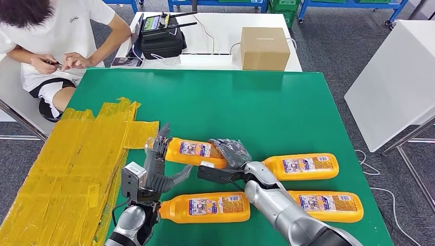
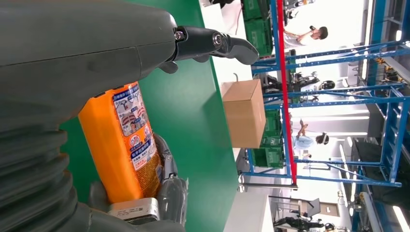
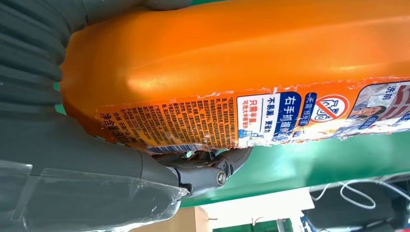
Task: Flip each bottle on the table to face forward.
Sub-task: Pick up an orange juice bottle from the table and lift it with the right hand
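A green table (image 1: 267, 102) carries four orange bottles lying on their sides. The right hand (image 1: 232, 154) wraps its fingers around the base end of the upper-left bottle (image 1: 197, 151), while the left hand (image 1: 156, 171) sits at that bottle's cap end with fingers spread, held above it, not touching it. Just below the hands lies a second bottle (image 1: 208, 207); two more (image 1: 302, 166) (image 1: 325, 205) lie to the right of the right hand. Crumpled yellow sheeting (image 1: 77, 159) spreads left of the left hand. Beyond the hands, past the table's far edge, a white table holds a cardboard box (image 1: 264, 47) and a black controller (image 1: 161, 36), with a seated person (image 1: 56, 36) at far left.
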Tool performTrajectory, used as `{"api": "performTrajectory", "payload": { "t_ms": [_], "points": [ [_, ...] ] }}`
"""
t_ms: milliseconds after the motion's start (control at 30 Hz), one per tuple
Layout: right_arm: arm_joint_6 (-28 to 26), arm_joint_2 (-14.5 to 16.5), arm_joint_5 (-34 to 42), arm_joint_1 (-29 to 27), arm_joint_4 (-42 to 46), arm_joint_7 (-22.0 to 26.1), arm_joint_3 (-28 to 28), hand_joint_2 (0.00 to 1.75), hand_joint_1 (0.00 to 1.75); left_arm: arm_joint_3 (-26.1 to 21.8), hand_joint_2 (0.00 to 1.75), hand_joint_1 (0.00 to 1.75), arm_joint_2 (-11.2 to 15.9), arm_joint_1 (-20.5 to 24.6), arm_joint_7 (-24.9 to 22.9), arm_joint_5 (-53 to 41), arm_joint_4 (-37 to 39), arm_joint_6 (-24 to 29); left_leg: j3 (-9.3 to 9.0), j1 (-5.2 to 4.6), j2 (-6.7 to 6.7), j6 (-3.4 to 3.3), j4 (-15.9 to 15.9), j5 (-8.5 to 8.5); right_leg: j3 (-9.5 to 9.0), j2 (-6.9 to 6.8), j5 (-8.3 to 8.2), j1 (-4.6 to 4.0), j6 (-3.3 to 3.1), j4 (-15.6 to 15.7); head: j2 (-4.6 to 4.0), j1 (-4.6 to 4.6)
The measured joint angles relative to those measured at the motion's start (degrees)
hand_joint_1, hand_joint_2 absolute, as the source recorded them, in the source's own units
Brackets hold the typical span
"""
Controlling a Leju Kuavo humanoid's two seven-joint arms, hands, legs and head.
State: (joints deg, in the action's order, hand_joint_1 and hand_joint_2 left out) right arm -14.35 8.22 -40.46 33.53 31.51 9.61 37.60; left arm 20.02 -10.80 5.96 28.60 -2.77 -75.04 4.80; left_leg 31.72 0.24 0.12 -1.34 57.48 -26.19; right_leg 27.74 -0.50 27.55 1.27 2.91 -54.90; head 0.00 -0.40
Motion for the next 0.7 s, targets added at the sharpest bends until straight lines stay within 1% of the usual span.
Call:
{"api": "performTrajectory", "payload": {
  "t_ms": [233,367,567,700],
  "points": [
    [-0.3,0.1,0.1,-0.7,0.9,0.0,-1.2,1.75,1.75,0.0,1.75,0.00,0.0,-0.1,0.1,0.0,-0.2,0.0,0.01,0.00,0.00,0.00,0.0,0.00,0.00,0.00,0.00,0.00,0.00,0.0,0.00,0.01],
    [-2.9,0.1,0.9,-1.6,2.2,0.3,-2.6,1.75,1.75,0.0,1.75,0.00,0.0,-0.4,0.3,-0.1,-0.7,0.5,0.02,0.00,0.00,0.00,0.0,0.00,0.02,0.00,0.00,0.01,0.00,0.0,0.00,0.01],
    [-3.9,0.2,3.8,-3.1,5.1,0.2,-7.5,1.75,1.75,0.0,1.75,0.00,0.0,-1.2,1.0,0.2,-2.2,0.3,0.05,0.00,-0.01,0.00,0.0,0.00,0.04,-0.01,0.00,0.01,0.00,0.0,0.00,0.01],
    [-4.4,0.7,9.0,-3.9,6.6,0.8,-12.3,1.75,1.75,0.0,1.75,0.00,0.0,-2.0,3.8,2.3,-4.2,-1.2,0.06,0.00,-0.01,0.00,0.0,0.00,0.06,-0.01,0.00,0.01,0.00,0.0,0.00,0.00]
  ]
}}
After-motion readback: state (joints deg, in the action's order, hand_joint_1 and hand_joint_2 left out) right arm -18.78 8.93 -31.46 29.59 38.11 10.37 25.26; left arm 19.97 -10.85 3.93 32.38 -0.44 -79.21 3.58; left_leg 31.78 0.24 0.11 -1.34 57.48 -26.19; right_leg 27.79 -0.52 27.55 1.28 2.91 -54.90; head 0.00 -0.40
